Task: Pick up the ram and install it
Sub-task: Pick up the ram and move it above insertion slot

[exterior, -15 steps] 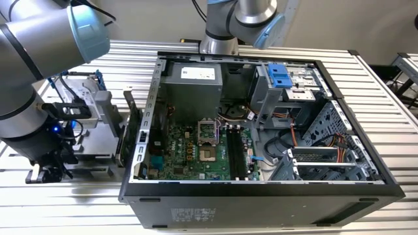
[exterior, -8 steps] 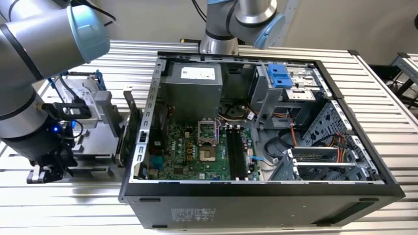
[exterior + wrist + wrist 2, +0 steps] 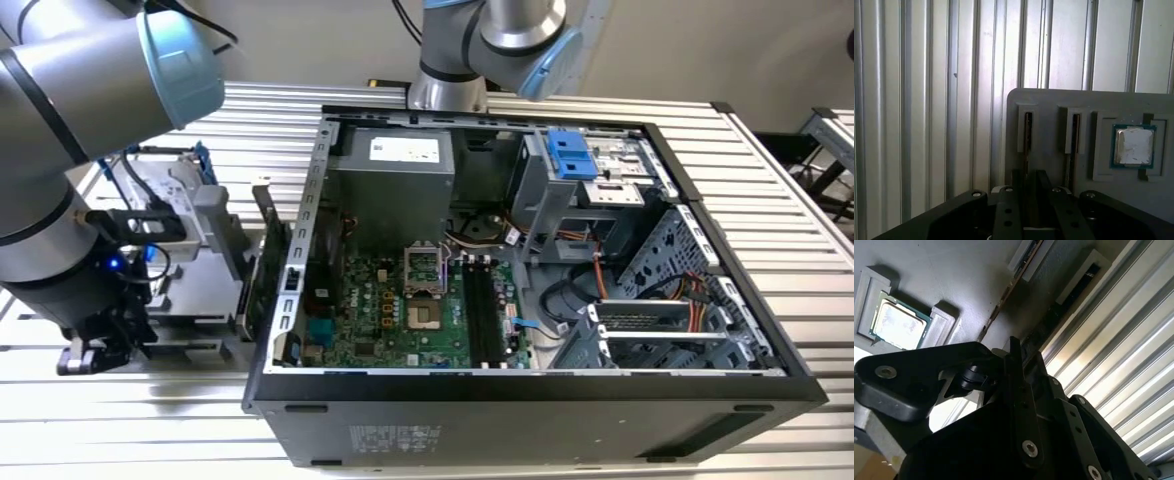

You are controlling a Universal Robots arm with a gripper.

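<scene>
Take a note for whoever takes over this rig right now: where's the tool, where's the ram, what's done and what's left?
Tool: low over the gray holder, at the exterior view's left of the computer case, lined up with the ram; grip open.
Ram: on edge in a holder slot, near the silver chip.
Done: nothing yet; ram not lifted.
Left: pick it up, seat it in the motherboard's black slots, which look empty.

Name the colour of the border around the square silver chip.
Green; the chip shows it best in the first wrist view.
</scene>
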